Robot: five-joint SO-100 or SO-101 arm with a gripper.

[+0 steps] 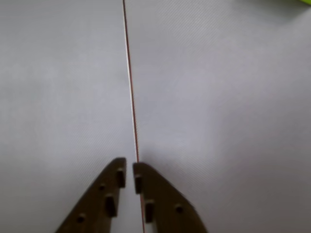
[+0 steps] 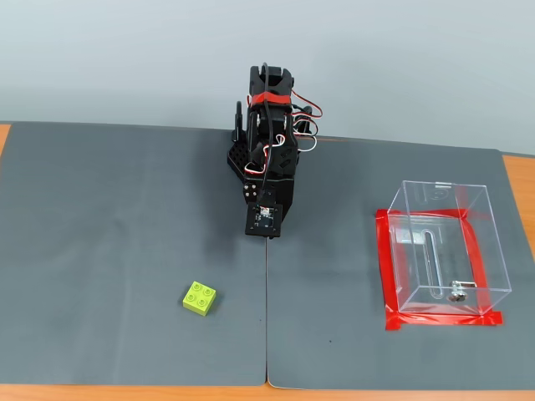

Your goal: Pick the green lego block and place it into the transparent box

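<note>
The green lego block [image 2: 200, 298] lies on the grey mat, front left of centre in the fixed view, studs up. In the wrist view only a lime-green sliver [image 1: 304, 2] of it shows, at the top right corner. The transparent box [image 2: 443, 246] stands at the right on a frame of red tape, and nothing lies in it but its metal fitting. My gripper [image 1: 129, 166] is shut with nothing between its dark fingers. It hovers over the seam between the two mats. The folded arm [image 2: 267, 167] sits at the back centre, well away from both block and box.
Two grey mats [image 2: 125, 251] meet at a thin seam [image 1: 131, 97] running down the middle. Bare orange table edge [image 2: 518, 180] shows at the far right and along the front. Red tape [image 2: 386, 276] outlines the box's footprint.
</note>
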